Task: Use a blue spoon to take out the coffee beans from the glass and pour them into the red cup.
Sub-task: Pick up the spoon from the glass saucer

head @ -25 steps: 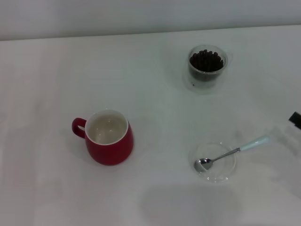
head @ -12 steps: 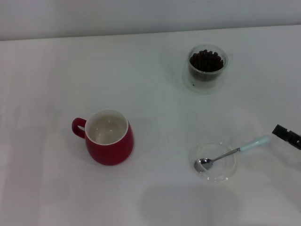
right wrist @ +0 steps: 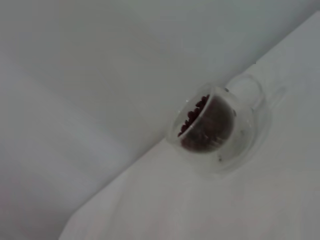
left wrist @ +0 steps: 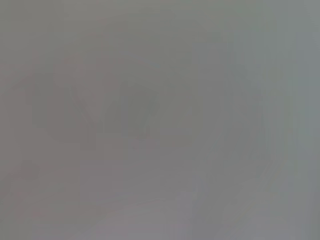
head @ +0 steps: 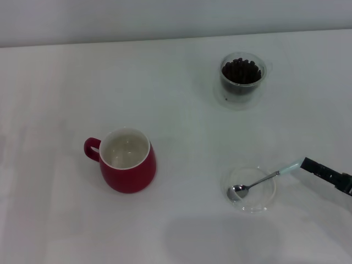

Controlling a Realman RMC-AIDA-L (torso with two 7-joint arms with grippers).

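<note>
The blue spoon [head: 264, 179] lies with its metal bowl in a shallow clear saucer [head: 252, 190] and its pale blue handle pointing right. My right gripper [head: 309, 164] reaches in from the right edge, its dark tip touching the end of the handle. The glass [head: 241, 80] stands at the back right, filled with dark coffee beans [head: 241, 71]; the right wrist view shows the glass [right wrist: 216, 129] and coffee beans [right wrist: 196, 120] too. The red cup [head: 126, 160], white inside, stands left of centre with its handle to the left. My left gripper is out of view.
Everything rests on a white table [head: 181, 121] that meets a pale wall at the back. The left wrist view shows only a blank grey surface.
My right gripper has come in from the right edge toward the left and now reaches the end of the spoon's handle. Spoon, glass and cup have not moved.
</note>
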